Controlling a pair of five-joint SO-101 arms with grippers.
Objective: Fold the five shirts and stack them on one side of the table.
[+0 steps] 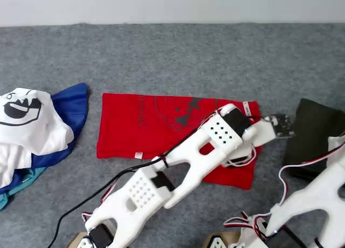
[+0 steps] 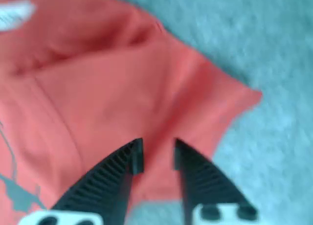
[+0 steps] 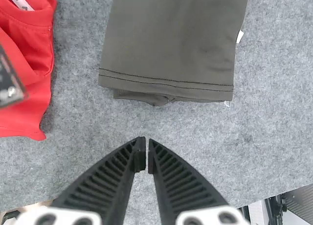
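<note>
A red shirt (image 1: 161,126) lies spread flat in the middle of the table. My left arm (image 1: 183,167) stretches across it to its right edge. There my left gripper (image 2: 154,156) hangs just over the red cloth (image 2: 98,98) near a corner, fingers a little apart with nothing held. A dark folded shirt (image 1: 312,137) lies at the right. My right gripper (image 3: 146,154) is shut and empty over bare carpet, just short of the near edge of the dark shirt (image 3: 176,39). White, blue and teal shirts (image 1: 32,129) are heaped at the left.
Grey carpet (image 1: 188,54) covers the table, with open room behind the shirts and at the front centre. A pale wall runs along the back. My right arm (image 1: 318,197) rises at the front right. Part of the left arm's wrist (image 3: 10,83) shows in the right wrist view.
</note>
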